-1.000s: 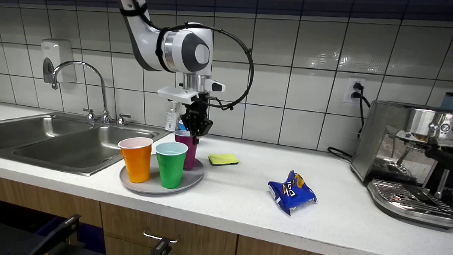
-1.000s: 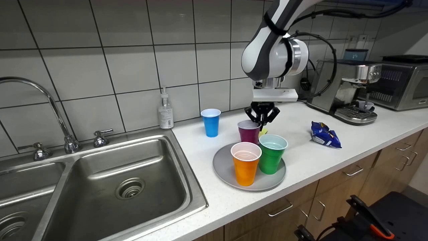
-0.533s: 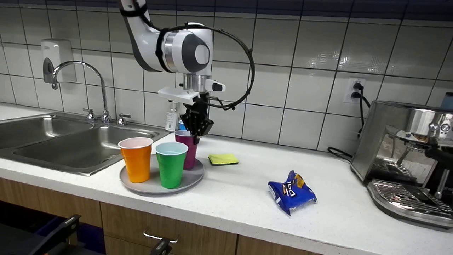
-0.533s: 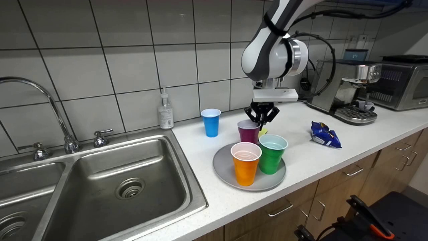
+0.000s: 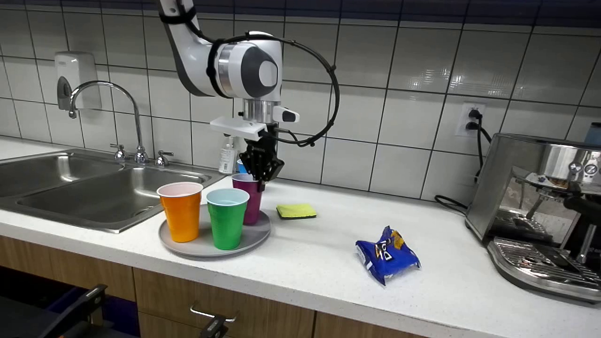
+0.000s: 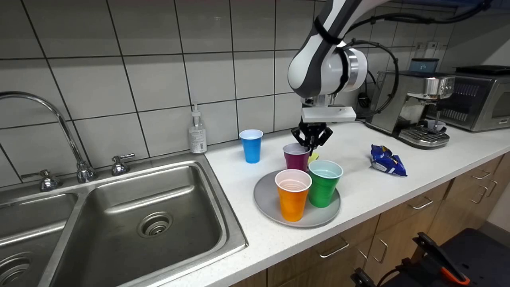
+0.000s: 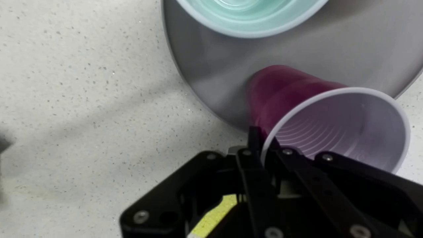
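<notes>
The end effector [image 7: 264, 142] was clenched across the wall of the purple cup [image 5: 252, 206], at the rim. The cup's base was at the far part of the grey plate [image 5: 257, 236], beyond the green cup [image 5: 228, 221]; the orange cup [image 5: 182, 214] stood to the green cup's left. Farther right, a blue snack bag [image 5: 388, 255] lay on the worktop [image 5: 319, 249].

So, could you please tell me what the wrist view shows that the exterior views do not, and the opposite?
Only the wrist view shows the ridges inside the purple cup, and that the end effector has one finger inside this cup and one outside.

Only the exterior views show the orange cup, the blue cup, the sink and the coffee machine.

All share the purple cup, green cup, gray plate, yellow sponge and end effector.
</notes>
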`<state>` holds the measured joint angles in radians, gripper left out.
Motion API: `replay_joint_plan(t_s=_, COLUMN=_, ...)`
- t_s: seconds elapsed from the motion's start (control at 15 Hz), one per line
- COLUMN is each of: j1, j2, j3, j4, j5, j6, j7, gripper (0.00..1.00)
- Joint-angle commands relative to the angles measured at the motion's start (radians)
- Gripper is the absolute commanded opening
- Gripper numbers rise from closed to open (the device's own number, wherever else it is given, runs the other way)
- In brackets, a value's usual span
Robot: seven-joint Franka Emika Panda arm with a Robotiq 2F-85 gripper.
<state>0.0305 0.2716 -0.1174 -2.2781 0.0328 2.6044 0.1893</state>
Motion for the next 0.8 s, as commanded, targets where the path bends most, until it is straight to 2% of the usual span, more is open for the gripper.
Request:
replay_joint_plan(t_s=0.0, j1=-0.024, j2=-0.002, j3=0.016, j4=-0.008, j5=-0.014, j6=0.027, j7=-0.034, gripper=0.01)
replay_joint_plan(t_s=0.07, j1=-0.025, j2=-0.003, j3=0.016, j4=-0.011, j5=-0.018, j6=0.03, j7=-0.042, gripper=0.3)
replay_joint_plan(t_s=0.13, j1=-0.025, j2=-0.003, j3=0.016, j4=-0.012, j5=-0.019, j6=0.033, j7=-0.045, gripper=0.31)
replay_joint_plan(t_s=0.27, j1=-0.025, j2=-0.003, j3=0.017, j4=-0.011, j5=-0.017, j6=0.034, j7=-0.052, gripper=0.44)
replay_joint_plan(t_s=0.73, j1=-0.034, j2=-0.021, j3=0.023, j4=-0.011, j5=-0.002, j6=0.02, j7=-0.088, gripper=0.96)
